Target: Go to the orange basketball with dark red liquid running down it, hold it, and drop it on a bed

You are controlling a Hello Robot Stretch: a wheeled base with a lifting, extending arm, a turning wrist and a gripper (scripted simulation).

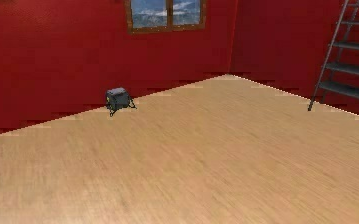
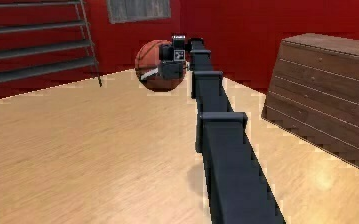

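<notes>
In the arm side view, the dark square arm bar [image 2: 227,150] rises from 6 o'clock and runs up towards 12 o'clock. At its far end sit two small white marker squares [image 2: 176,50], and just to their 9 o'clock side is the gripper [image 2: 163,63]. The round orange basketball [image 2: 147,78], smeared with dark red, lies beyond that far end at about 11 o'clock in the view. It rests on the pale wooden plank floor [image 2: 77,150], with the red wall [image 2: 237,35] behind it, so the gripper does not hold the ball. How wide the fingers stand cannot be told.

A grey metal shelving rack [image 2: 37,45] stands against the wall at 10 o'clock. A grey-framed window [image 2: 139,9] sits at 12 o'clock, and a brown wooden chest of drawers [image 2: 322,90] fills the 3 o'clock side.

In the forward view, the same plank floor runs up to red walls that meet in a corner at about 1 o'clock. A small grey box on short dark legs [image 1: 120,98] stands near the wall at 10 o'clock. A wood-framed window [image 1: 167,13] is at 12 o'clock, and a grey metal rack with slanted shelves [image 1: 345,55] is at 2 o'clock.
</notes>
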